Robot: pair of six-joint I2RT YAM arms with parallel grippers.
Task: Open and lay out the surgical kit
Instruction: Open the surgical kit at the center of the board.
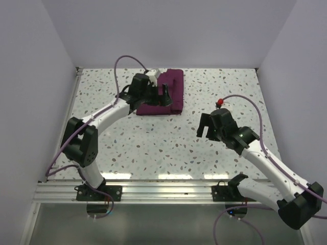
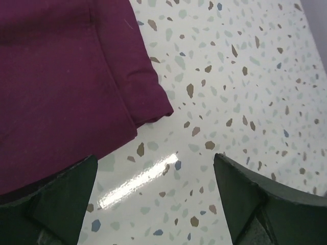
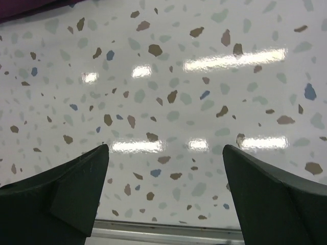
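The left arm (image 1: pixel 102 117) reaches across the speckled surface (image 1: pixel 153 148) to the far middle, where the surgical kit lies as a folded maroon cloth wrap (image 1: pixel 175 88). From above, the wrist and the left jaws cover much of the wrap's left and middle, but its near strip, right side and part of its far edge show plainly. The wrap is folded shut and whatever it holds is hidden.

In the left wrist view the cloth wrap (image 2: pixel 61 76) fills the upper left and runs out of the frame at the top and left. One folded corner juts onto the bare surface (image 2: pixel 245 76). The left jaws stand wide apart with only surface between them. Only the tips of the two dark fingers (image 2: pixel 56 204) show. The left-hand one overlaps the cloth's near edge, but is well above the cloth and does not touch it.

Further right, well apart from the wrap, the right arm (image 1: pixel 265 163) holds the right jaws over bare surface (image 3: pixel 179 102). They are spread wide and hold nothing. Their fingers (image 3: pixel 61 189) are cut off at the bottom corners. A thin maroon sliver of the wrap (image 3: pixel 20 6) shows at the top left corner of the right wrist view.
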